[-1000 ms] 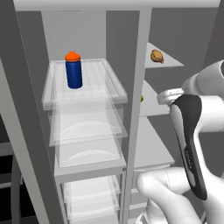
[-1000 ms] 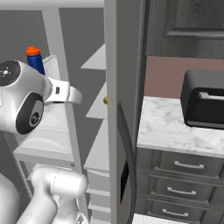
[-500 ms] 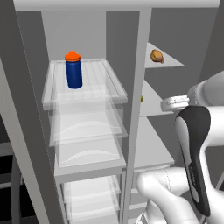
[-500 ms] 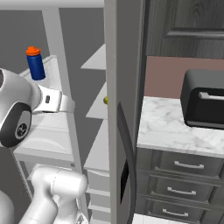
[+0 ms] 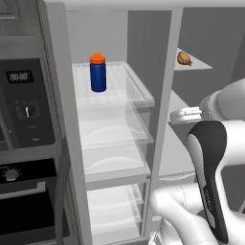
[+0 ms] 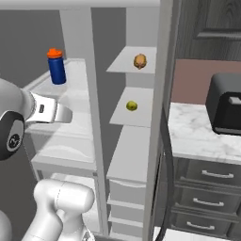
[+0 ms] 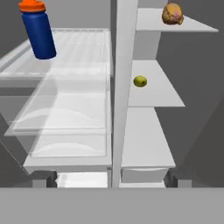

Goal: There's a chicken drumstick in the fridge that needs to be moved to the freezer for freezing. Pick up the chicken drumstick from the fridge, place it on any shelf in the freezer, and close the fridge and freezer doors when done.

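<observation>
**Drumstick lodged up top in the freezer, closing-up still to do**

Sits on the highest shelf [image 6: 123, 63] of the freezer [image 6: 127, 160]: the chicken drumstick [image 6: 140, 61], close to the front lip. Lies one level below: a tiny yellow-green item [image 6: 131, 106]. Stands apart on a glass tray in the fridge [image 5: 115, 158]: the blue bottle [image 5: 98, 72], untouched. Cannot tell whether the pincer is released or clenched. Judging by both compartments gaping, only shutting up remains.
</observation>
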Motion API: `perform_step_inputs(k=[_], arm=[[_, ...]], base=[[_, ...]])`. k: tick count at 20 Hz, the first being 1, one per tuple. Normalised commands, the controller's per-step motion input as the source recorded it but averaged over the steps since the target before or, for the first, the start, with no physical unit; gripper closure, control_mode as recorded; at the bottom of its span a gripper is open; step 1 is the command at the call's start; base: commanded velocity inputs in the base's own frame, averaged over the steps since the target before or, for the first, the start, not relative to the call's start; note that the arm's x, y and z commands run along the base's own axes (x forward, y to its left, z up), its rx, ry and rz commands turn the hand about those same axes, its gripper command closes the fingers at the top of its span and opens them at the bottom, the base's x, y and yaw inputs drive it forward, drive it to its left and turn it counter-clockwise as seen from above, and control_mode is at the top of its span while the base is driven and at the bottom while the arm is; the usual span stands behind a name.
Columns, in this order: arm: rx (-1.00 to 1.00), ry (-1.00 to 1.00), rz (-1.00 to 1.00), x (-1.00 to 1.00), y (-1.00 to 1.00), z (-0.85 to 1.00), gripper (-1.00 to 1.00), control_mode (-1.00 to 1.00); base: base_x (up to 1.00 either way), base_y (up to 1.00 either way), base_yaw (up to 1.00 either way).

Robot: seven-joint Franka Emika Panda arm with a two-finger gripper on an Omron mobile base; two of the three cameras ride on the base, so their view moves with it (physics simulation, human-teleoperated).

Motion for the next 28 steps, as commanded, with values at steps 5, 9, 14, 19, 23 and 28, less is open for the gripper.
perform_step_inputs(k=[5,9,14,19,23,28], arm=[[0.00,0.00,0.00,0.00,0.00,0.00,-1.00,1.00],[0.00,0.00,0.00,0.00,0.00,0.00,-1.00,1.00],[0.00,0.00,0.00,0.00,0.00,0.00,-1.00,1.00],[0.00,0.00,0.00,0.00,0.00,0.00,-1.00,1.00],[0.00,0.00,0.00,0.00,0.00,0.00,-1.00,1.00],[0.00,0.00,0.00,0.00,0.00,0.00,-1.00,1.00]], base=[[-0.61,-0.21,0.00],[-0.66,0.02,0.00],[-0.24,0.00,0.01],[-0.25,0.16,0.01],[-0.35,-0.01,0.00],[-0.24,0.11,0.02]])
